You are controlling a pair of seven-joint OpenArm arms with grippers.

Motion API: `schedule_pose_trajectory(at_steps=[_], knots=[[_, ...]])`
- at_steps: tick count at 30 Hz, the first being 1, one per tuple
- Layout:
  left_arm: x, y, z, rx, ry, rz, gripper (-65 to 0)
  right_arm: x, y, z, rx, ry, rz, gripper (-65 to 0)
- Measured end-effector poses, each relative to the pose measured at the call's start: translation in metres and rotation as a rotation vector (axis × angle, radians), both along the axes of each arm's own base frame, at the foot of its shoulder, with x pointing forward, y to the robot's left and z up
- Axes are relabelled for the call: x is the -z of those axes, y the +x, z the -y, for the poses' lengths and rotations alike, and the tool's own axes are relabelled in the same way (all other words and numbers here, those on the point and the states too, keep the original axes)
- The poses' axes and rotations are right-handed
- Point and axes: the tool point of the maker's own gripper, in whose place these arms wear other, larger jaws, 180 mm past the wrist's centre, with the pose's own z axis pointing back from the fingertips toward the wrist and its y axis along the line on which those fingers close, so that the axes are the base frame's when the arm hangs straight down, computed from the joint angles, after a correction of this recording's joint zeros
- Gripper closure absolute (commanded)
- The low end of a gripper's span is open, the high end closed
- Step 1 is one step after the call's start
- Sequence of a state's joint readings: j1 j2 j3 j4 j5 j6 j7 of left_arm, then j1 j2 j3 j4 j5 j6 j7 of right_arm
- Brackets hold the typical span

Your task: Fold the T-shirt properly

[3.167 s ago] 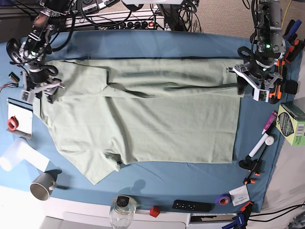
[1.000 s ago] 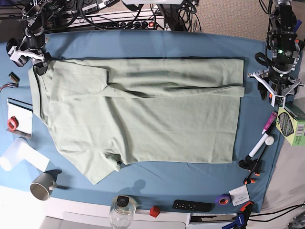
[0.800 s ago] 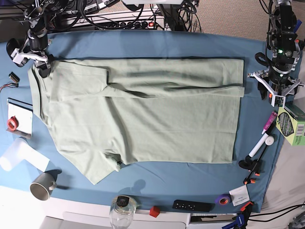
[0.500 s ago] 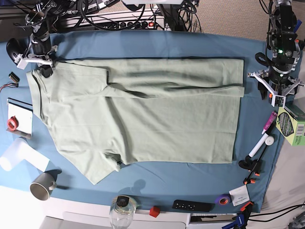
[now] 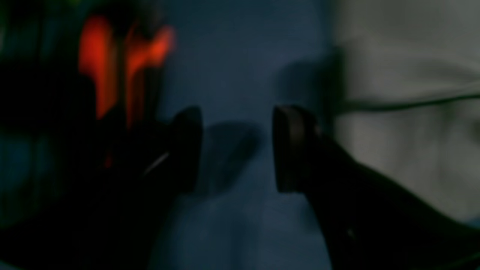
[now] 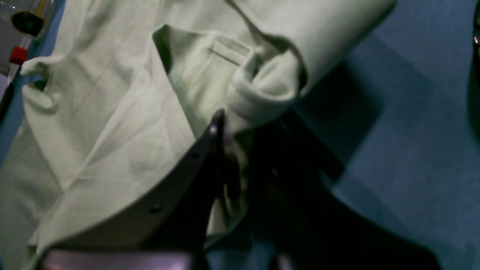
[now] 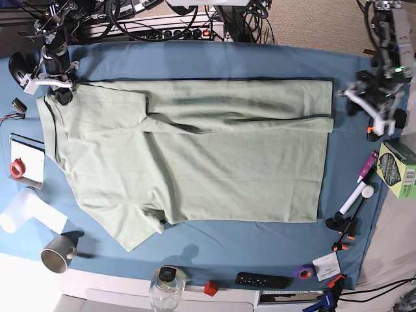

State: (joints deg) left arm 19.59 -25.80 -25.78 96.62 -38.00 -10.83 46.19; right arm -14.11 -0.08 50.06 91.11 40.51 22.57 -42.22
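Note:
The pale green T-shirt [image 7: 195, 153] lies spread on the blue table cloth [image 7: 227, 58], its far long edge folded over and one sleeve sticking out at the near left. My right gripper [image 7: 57, 91] sits at the shirt's far left corner. The right wrist view shows that gripper [image 6: 232, 150] shut on T-shirt [image 6: 112, 131] fabric just below the rolled collar [image 6: 262, 90]. My left gripper [image 7: 377, 107] hovers off the shirt's far right corner. In the left wrist view the gripper [image 5: 236, 150] is open over bare cloth, with the T-shirt [image 5: 405, 112] edge beside one finger.
Along the near edge stand a grey mug [image 7: 58, 252], a glass jar [image 7: 166, 286], a red cube [image 7: 210, 288], a black remote [image 7: 263, 280] and purple tape [image 7: 303, 272]. A marker [image 7: 359, 195] and green box [image 7: 400, 169] lie right; a notepad [image 7: 26, 159] lies left.
My right gripper shifted toward the far edge onto the shirt's far left corner and closed on the fabric. My left gripper moved a little sideways and turned, staying open.

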Motion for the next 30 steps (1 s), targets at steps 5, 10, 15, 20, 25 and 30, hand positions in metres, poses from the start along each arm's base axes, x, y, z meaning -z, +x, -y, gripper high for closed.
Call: schedule_pose_trajectory(at_steps=[5,10,15,20,25,30], knots=[[-0.003,-0.013,0.001,0.019,-0.196,0.007,-31.2,-0.001,0.000,0.000,-0.007,-0.003,0.002,0.0],[-0.002,-0.030,0.025,0.085,-0.304,-0.006,-31.2,-0.001,0.000,0.000,-0.006,-0.003,0.002,0.0],[0.003,-0.033,0.057,0.110,-0.392,0.005,-31.2,-0.001,0.000,0.000,-0.007,-0.003,0.002,0.0],[0.004,-0.030,0.080,0.139,-0.440,0.017,-31.2,0.000,0.000,-0.001,-0.008,-0.002,-0.001,0.0],[0.006,-0.031,0.091,0.141,-0.470,0.021,-31.1,0.000,0.000,-0.001,-0.008,-0.002,-0.001,0.0],[0.008,-0.031,0.091,0.134,-0.465,0.017,-8.2,0.000,0.000,-0.001,-0.010,0.000,-0.003,0.0]])
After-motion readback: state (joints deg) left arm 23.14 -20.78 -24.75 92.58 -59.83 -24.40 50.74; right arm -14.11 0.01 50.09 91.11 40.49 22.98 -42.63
